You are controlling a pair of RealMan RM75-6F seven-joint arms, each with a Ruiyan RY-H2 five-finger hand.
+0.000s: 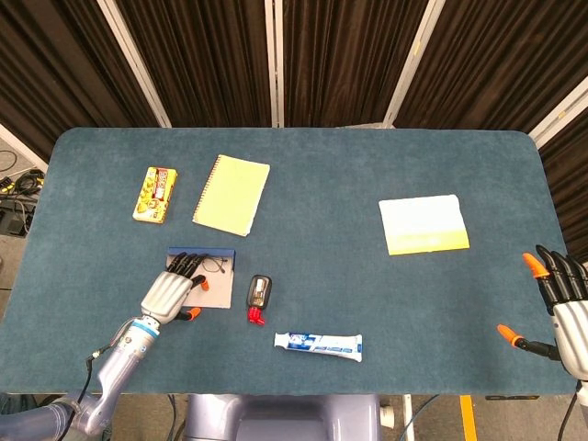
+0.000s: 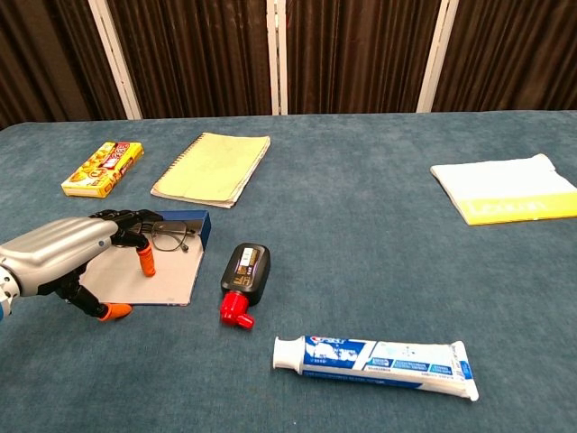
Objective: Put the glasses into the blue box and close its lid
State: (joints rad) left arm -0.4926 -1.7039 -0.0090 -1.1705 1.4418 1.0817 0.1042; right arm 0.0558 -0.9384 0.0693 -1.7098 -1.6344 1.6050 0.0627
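Observation:
The blue box (image 1: 201, 254) (image 2: 196, 225) lies open near the table's front left, its grey lid (image 1: 217, 295) (image 2: 165, 276) flat toward me. The thin-framed glasses (image 1: 215, 267) (image 2: 171, 237) rest at the box's low blue wall, partly over the lid. My left hand (image 1: 171, 288) (image 2: 59, 252) hovers over the left part of the box and lid, fingers spread toward the glasses' left side, holding nothing. Whether a fingertip touches the frame is unclear. My right hand (image 1: 563, 301) is open and empty at the table's right front edge, seen only in the head view.
A black bottle with a red cap (image 1: 258, 295) (image 2: 243, 271) lies just right of the lid. A toothpaste tube (image 1: 319, 344) (image 2: 377, 355) is in front. A yellow notebook (image 1: 231, 194) (image 2: 213, 167), a snack packet (image 1: 155, 193) (image 2: 103, 168) and a folded cloth (image 1: 423, 223) (image 2: 505, 188) lie farther back.

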